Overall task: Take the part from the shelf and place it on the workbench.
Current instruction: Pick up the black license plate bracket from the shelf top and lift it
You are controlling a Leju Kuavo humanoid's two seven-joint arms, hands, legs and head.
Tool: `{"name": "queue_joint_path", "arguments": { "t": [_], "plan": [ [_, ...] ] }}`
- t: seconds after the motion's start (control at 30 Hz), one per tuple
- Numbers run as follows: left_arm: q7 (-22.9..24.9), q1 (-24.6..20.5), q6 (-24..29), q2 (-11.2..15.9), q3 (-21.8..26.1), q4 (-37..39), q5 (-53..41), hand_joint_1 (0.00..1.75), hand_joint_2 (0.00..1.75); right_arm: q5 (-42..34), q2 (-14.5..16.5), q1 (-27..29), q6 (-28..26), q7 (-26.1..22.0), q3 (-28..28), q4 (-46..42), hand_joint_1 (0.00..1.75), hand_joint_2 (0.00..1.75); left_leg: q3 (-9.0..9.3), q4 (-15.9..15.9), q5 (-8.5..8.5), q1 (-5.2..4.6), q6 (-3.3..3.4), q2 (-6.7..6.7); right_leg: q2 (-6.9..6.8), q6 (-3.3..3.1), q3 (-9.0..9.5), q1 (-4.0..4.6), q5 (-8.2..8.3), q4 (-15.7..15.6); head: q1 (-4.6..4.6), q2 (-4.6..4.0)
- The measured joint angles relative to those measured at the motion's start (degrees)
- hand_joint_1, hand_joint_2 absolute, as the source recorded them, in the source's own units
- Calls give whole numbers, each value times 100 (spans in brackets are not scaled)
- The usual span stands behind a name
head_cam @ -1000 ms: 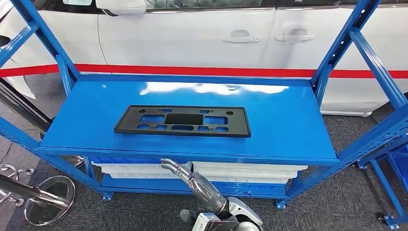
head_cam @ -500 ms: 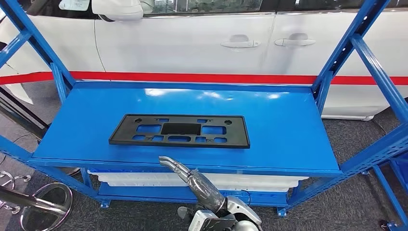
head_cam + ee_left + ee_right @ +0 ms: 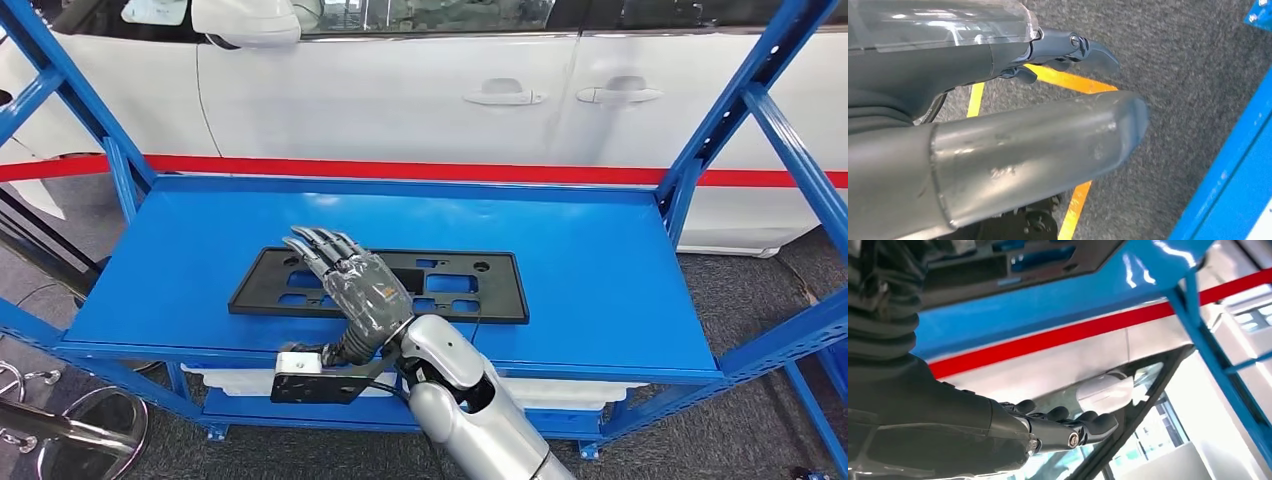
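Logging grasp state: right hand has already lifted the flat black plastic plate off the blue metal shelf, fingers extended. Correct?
Not lifted. In the head view the flat black plastic plate lies flat on the blue metal shelf; the right hand is over its left half, fingers extended, and nothing is held.

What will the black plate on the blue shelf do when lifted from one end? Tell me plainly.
The black plate is thin, wide and full of cutouts, so it probably weighs little but may flex. Lying flat on the glossy shelf, it could slide before the right hand gets under an edge.
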Motion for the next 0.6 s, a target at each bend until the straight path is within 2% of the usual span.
{"name": "queue_joint_path", "arguments": {
  "t": [0.07,0.17,0.2,0.23,0.27,0.3,0.37,0.43,0.53,0.6],
  "plan": [
    [-3,-3,0,0,-28,-1,-45,0,0,312,23,-81,-106,36,0,95,0,175,20,-40,12,24,77,3,-14,51,-130,-4,-185,295,1,0],
    [-3,-1,2,4,-60,-1,-98,0,0,585,7,-90,-184,43,-9,212,0,175,27,-42,-12,12,146,14,-23,79,-717,-18,-646,1378,1,0],
    [-3,5,2,5,-64,0,-112,0,0,640,-5,-66,-198,40,-20,246,0,175,33,-38,-23,6,152,13,-23,79,-863,-20,-660,1589,1,0],
    [-4,11,2,7,-68,0,-122,0,0,692,-17,-44,-213,36,-34,274,0,175,43,-33,-36,-1,153,9,-24,71,-909,-21,-557,1588,1,0],
    [-7,16,2,8,-72,0,-137,0,0,758,-26,-26,-232,33,-51,291,0,175,63,-27,-53,-8,150,4,-24,52,-835,-19,-348,1353,0,0],
    [-10,20,2,7,-74,0,-151,0,0,841,-34,-15,-255,35,-67,301,0,175,87,-20,-73,-14,142,-1,-25,21,-676,-13,-95,958,1,0],
    [-22,20,2,-4,-78,4,-180,0,0,1037,-56,6,-301,49,-96,309,0,175,112,-1,-112,-36,108,-6,-29,-44,-385,15,198,274,1,0],
    [-37,19,1,-13,-79,8,-202,0,0,1167,-87,54,-322,66,-120,313,0,175,109,4,-130,-39,46,-5,-21,-79,-310,45,212,69,1,0],
    [-46,18,0,-8,-79,8,-219,0,0,1214,-114,110,-323,73,-137,312,0,175,108,59,-199,-22,-53,1,-10,-150,-264,13,244,-16,0,0],
    [-47,14,-1,-7,-80,9,-220,0,0,1221,-115,118,-324,75,-138,312,0,175,-76,500,-458,-5,-110,3,-24,-190,-215,-24,261,-68,-1,0]
  ]
}}
